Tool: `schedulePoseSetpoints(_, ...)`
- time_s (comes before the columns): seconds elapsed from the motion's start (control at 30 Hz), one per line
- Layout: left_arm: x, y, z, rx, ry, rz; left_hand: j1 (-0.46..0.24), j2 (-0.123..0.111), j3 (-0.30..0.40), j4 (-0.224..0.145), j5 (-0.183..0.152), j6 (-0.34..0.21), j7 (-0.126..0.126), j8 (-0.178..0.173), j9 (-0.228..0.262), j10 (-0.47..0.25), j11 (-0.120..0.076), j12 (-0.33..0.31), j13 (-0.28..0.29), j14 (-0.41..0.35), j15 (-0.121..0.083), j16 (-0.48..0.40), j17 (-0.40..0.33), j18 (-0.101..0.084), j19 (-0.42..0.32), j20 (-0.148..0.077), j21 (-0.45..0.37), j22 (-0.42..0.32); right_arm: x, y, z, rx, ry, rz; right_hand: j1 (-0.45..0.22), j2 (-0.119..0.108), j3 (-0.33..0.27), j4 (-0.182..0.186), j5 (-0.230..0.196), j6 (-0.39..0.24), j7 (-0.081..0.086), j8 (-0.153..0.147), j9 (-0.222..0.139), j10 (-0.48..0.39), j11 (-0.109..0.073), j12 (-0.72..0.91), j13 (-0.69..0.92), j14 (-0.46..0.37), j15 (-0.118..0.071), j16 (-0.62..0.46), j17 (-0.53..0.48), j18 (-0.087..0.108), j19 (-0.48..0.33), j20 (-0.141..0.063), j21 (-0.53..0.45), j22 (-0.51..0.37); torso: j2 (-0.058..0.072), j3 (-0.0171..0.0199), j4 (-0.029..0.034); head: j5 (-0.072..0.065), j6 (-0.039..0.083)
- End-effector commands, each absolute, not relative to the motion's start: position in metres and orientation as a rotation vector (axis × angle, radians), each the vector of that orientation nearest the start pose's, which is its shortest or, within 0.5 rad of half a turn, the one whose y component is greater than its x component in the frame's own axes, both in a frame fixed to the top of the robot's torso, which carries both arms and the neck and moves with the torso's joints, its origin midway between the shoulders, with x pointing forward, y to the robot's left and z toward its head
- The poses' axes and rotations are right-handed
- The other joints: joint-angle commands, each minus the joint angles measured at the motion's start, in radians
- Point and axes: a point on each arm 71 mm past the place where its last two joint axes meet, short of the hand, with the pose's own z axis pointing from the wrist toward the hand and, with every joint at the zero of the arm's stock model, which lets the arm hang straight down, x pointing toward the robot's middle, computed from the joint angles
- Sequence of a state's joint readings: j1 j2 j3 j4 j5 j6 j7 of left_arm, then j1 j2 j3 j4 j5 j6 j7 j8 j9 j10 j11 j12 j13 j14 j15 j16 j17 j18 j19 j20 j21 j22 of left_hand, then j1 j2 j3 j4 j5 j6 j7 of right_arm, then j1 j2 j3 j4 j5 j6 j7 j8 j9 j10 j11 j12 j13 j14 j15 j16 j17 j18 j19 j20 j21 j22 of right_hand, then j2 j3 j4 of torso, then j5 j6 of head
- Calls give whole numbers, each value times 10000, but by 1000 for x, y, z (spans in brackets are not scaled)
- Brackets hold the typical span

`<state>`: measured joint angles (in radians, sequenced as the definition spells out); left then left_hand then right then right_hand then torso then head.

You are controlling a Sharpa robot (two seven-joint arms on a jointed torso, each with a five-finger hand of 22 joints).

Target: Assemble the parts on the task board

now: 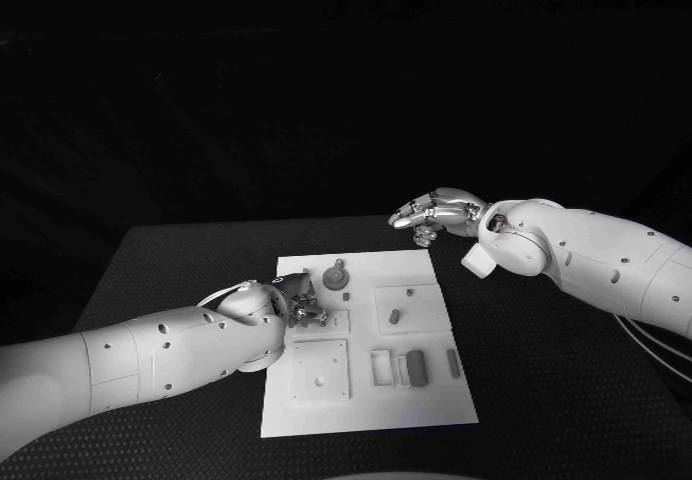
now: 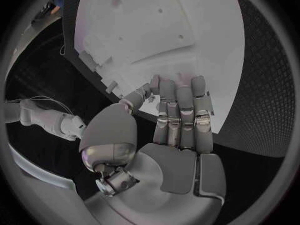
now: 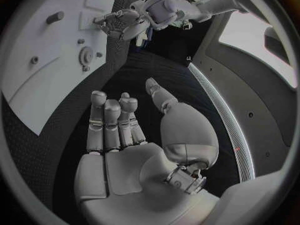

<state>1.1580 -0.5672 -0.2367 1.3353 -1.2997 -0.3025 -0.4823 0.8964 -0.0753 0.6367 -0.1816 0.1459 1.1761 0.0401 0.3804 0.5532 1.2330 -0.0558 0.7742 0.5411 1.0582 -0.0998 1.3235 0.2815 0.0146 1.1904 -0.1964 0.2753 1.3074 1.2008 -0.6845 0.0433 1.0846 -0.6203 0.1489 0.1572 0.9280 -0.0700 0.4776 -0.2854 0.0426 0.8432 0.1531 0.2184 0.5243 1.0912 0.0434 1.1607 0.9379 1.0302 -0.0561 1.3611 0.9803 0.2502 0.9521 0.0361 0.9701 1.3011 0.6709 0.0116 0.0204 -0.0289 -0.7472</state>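
Task board (image 1: 433,400) lies under the left robot hand (image 1: 296,300), fingers curled, empty; right robot hand (image 1: 433,215) hovers beyond its far edge, released.

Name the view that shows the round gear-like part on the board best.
Right wrist view: the gear part lies unobstructed on the task board, its teeth clear. Head view shows it smaller and less clearly; left wrist view leaves it unclear.

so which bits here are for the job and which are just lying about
For the job: board, gear, peg, block, left robot hand, right robot hand.
Lying about: table, cables.
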Motion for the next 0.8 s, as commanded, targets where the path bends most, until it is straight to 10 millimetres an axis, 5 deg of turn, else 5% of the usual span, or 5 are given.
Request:
schedulePoseSetpoints(0.03, 475, 140, -297, -608, 20513, -3549, -220, -307, -151, 102, -66, 40, -14, 39, -11, 32, -32, -2, 20, 5, -36, 53, -39, -145, 6, -20, 42, 223, 554, -235, -196, 5333, 19202, 12614, -83, 15, -72, 15, 59, 27, 55, -22, -14, -66, 14, 30, -17, -44, -44, 30, -16, 116, -22, 30, -35, -16, 5, 0, -4, 5, 11)
schedulePoseSetpoints(0.43, 476, 142, -296, -771, 20346, -3522, -1052, -570, -1696, -64, -18, -58, -17, 94, -39, -32, -36, -42, 73, -93, -60, 186, -282, -136, -108, -48, 2, 191, 554, -236, -196, 5374, 19202, 12549, -138, -2, -88, 31, 59, 27, 57, -23, -16, -71, 16, 31, -28, -53, -41, 29, -21, 116, -28, 36, -42, -18, 1, -1, 6, 9, 8)
schedulePoseSetpoints(0.8, 476, 143, -295, -860, 20266, -3507, -1324, -602, -2049, -78, -40, -56, -33, 114, -52, -26, -50, -53, 84, -103, -73, 237, -349, -125, -111, -66, -41, 173, 554, -236, -196, 5383, 19225, 12565, -246, 15, -103, 79, 59, 27, 59, -26, -20, -73, 18, 38, -43, -62, -39, 31, -28, 116, -35, 45, -51, -22, 0, 0, 1, -42, 0)
